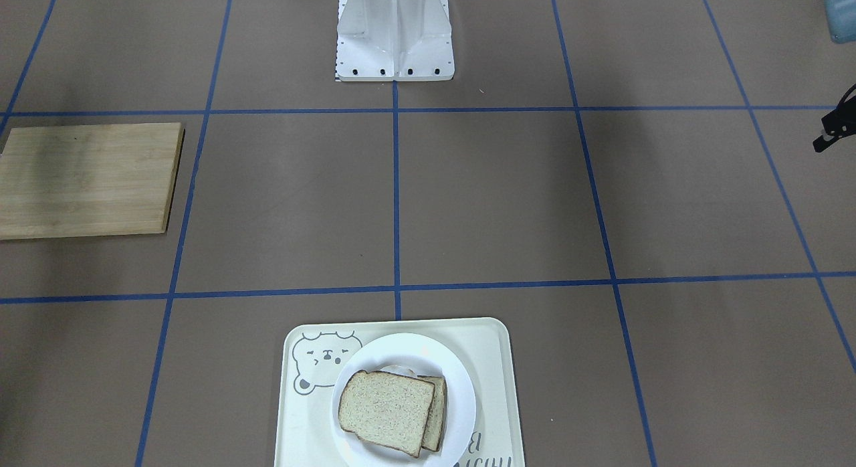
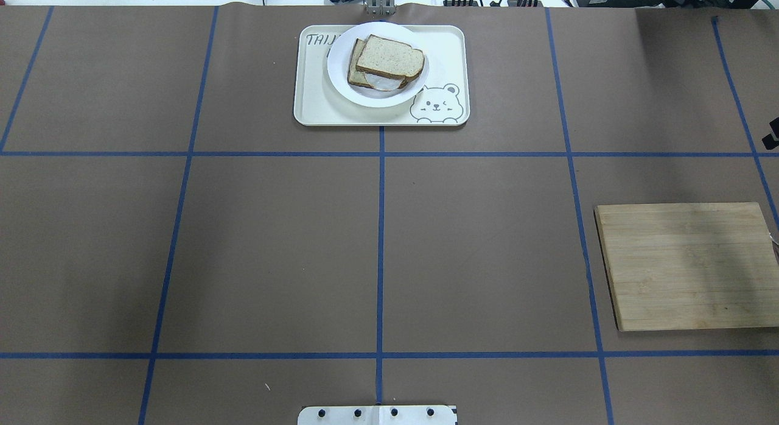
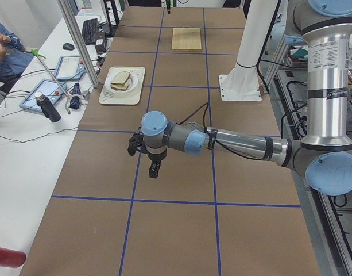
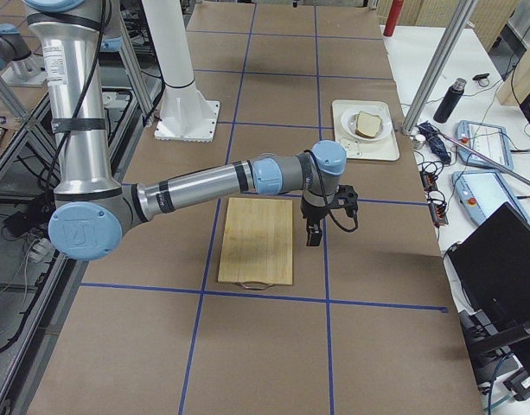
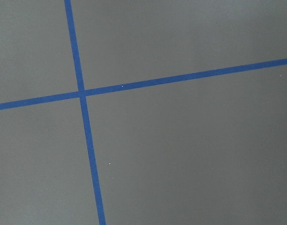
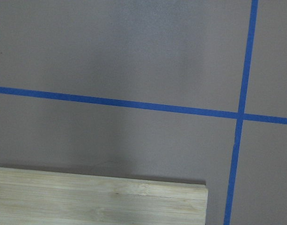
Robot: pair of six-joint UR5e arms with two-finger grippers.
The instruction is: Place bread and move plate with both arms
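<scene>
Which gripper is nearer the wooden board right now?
Right. The right gripper hovers just past one edge of the wooden board. The left gripper hangs over bare table at the opposite end, far from it.

At the far middle of the brown worktop [image 2: 274, 242], a bear-printed cream tray [image 2: 316, 102] carries the white plate [image 2: 365, 96]. On the plate, the bread [image 2: 392, 56] lies askew atop an egg-topped slice [image 2: 356, 69]. A bamboo cutting board [image 2: 688, 266] lies to the right.
</scene>
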